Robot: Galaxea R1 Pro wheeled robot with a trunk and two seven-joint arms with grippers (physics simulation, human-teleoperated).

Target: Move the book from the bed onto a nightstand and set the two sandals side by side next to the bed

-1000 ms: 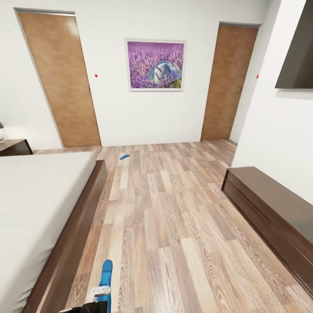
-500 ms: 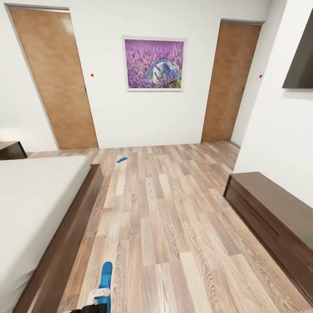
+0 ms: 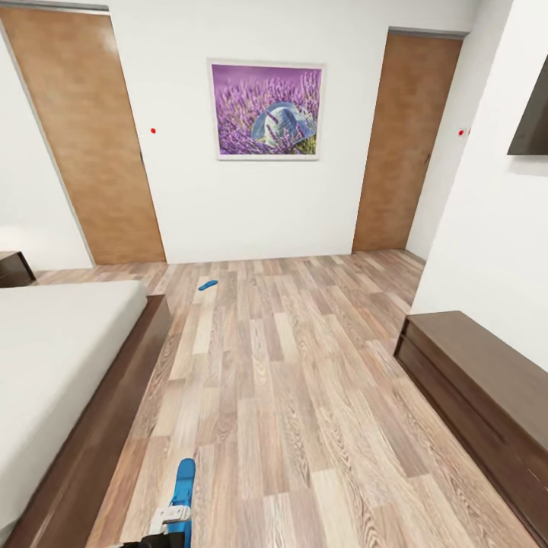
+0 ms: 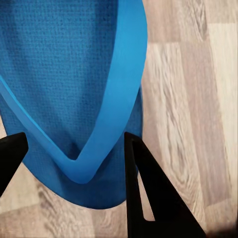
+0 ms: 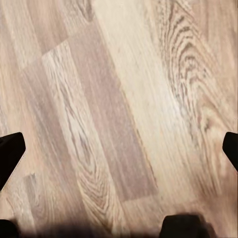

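One bright blue sandal (image 3: 183, 485) hangs at the bottom of the head view, with my left gripper (image 3: 171, 521) shut on it. The left wrist view has this sandal (image 4: 74, 89) between the two dark fingers (image 4: 148, 193), above the plank floor. The second blue sandal (image 3: 207, 285) lies on the floor past the bed's far corner. The bed (image 3: 53, 358) runs along the left, with a corner of a nightstand (image 3: 11, 268) behind it. The book is out of view. My right gripper (image 5: 119, 148) is open over bare floor.
A long low dark cabinet (image 3: 487, 396) stands against the right wall under a dark screen (image 3: 533, 122). Two wooden doors (image 3: 84, 137) (image 3: 407, 137) and a lavender picture (image 3: 266, 110) are on the far wall. Wide floor (image 3: 289, 380) lies between bed and cabinet.
The whole head view has shifted: the bed and nightstand slid toward the left edge and the far wall looks nearer. The held sandal keeps its place in the left gripper.
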